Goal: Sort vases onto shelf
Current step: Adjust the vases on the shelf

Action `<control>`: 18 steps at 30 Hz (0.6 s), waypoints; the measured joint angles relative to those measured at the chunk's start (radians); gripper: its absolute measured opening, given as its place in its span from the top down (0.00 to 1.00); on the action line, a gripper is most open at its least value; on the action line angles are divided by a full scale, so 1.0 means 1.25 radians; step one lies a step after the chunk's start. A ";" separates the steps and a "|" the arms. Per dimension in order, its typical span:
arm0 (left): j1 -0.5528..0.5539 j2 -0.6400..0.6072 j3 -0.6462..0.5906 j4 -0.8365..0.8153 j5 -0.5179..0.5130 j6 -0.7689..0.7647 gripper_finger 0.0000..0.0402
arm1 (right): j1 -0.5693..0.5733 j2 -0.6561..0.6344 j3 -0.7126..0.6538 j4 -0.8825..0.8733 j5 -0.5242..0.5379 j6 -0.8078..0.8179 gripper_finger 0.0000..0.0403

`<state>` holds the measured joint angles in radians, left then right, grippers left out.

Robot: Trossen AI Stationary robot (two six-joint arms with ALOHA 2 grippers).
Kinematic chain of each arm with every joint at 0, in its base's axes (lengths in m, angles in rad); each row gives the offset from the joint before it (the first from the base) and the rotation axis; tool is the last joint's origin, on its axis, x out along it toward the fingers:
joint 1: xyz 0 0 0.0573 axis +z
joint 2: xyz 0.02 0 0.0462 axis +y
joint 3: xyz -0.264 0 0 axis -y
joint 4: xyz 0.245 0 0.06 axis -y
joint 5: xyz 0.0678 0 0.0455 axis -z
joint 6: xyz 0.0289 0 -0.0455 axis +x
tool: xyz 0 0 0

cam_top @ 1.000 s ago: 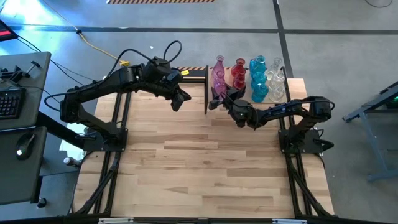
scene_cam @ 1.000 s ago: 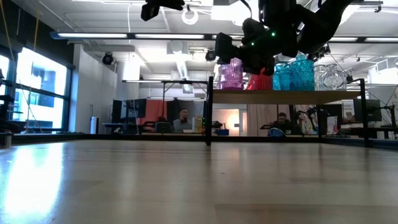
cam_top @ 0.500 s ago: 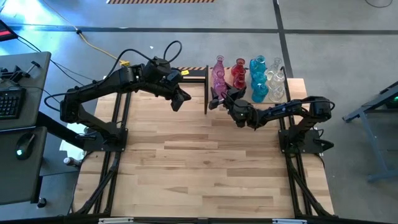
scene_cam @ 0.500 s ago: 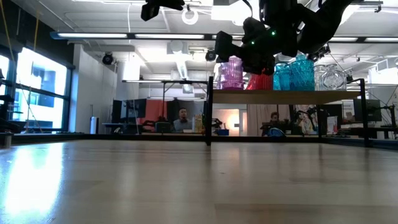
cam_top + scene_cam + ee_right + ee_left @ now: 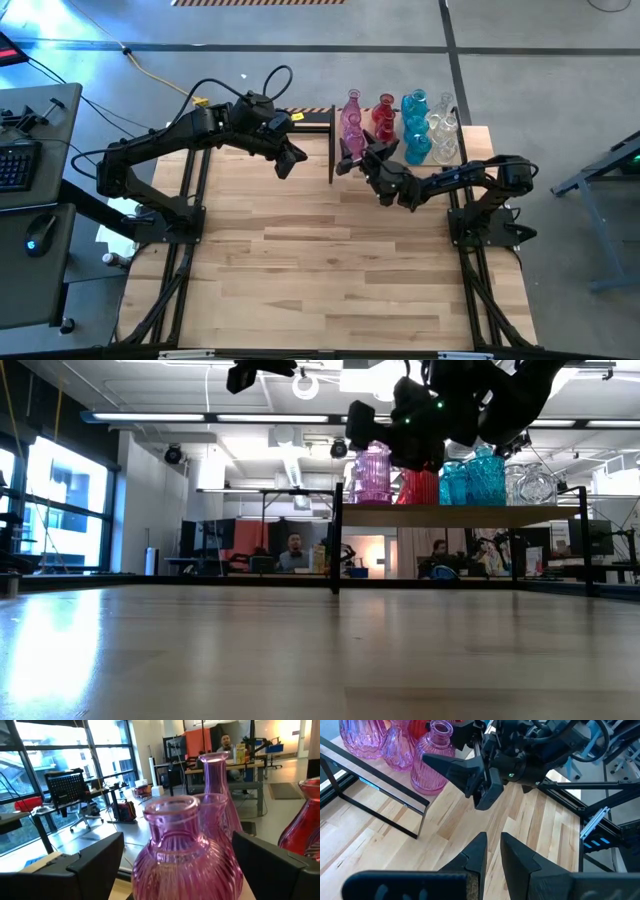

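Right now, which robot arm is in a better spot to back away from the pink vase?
The right. Its right gripper is open, one finger on each side of the pink vase on the shelf. The left gripper hangs nearly shut, off to the side.

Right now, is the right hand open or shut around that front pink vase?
Open. The right hand has its fingers spread wide on either side of the pink vase, with gaps showing; the vase stands upright on the shelf.
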<state>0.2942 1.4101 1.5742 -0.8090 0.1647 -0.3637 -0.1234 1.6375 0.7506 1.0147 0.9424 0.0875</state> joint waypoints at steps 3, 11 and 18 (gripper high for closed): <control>0.000 0.000 0.000 0.000 0.000 0.000 0.89 | 0.000 0.000 0.000 0.028 0.000 -0.031 0.12; 0.000 0.000 0.000 0.000 0.000 0.000 0.89 | 0.012 -0.001 0.010 0.110 0.000 -0.130 0.12; 0.000 0.000 0.000 0.000 0.000 0.000 0.89 | 0.022 -0.003 0.060 0.120 -0.008 -0.231 0.12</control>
<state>0.2943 1.4101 1.5742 -0.8093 0.1650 -0.3637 -0.0954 1.6338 0.8258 1.1649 0.9326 -0.2015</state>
